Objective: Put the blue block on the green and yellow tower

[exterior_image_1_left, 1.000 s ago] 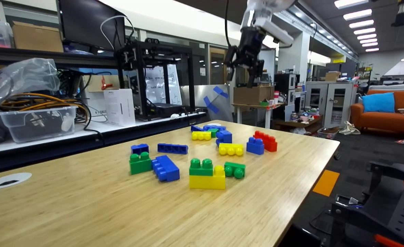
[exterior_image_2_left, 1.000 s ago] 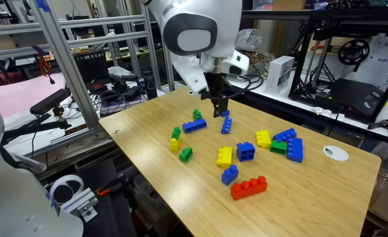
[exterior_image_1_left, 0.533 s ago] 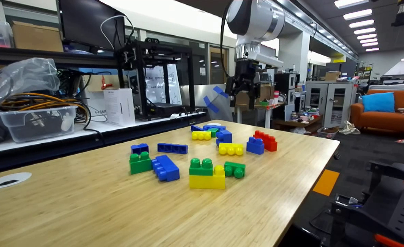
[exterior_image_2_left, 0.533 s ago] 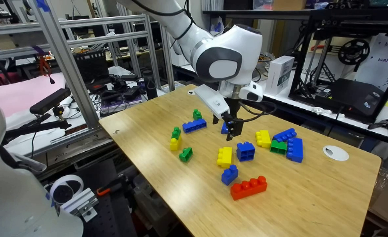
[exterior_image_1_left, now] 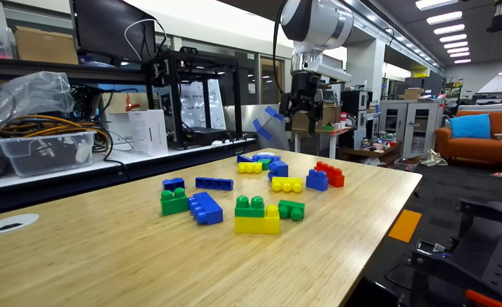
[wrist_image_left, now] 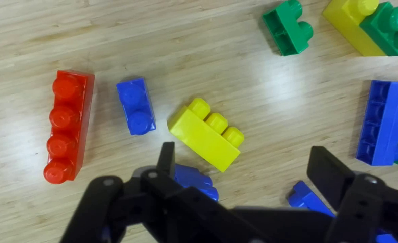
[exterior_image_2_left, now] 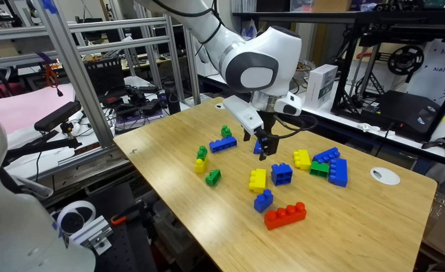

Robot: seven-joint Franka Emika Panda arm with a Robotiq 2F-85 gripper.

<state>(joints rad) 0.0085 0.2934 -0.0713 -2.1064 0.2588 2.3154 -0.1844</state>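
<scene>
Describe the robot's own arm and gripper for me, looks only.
The arm is glossy white and rounded, with a dark grey panel around a white oval, a silver metal collar and a flat white case. Black cables run along it. The gripper is black and angular, with two blocky fingers and small grey pins at its joints. I can read no lettering on either.

The white plastic-shelled robot arm (exterior_image_2_left: 241, 53), with a grey-rimmed oval joint cap (exterior_image_2_left: 257, 77), slants down in an exterior view to a silver metal wrist collar (exterior_image_2_left: 263, 101). Beneath it the black two-fingered gripper (exterior_image_1_left: 300, 125) points downward; its blunt black fingers (wrist_image_left: 167, 158) stand well apart.
</scene>
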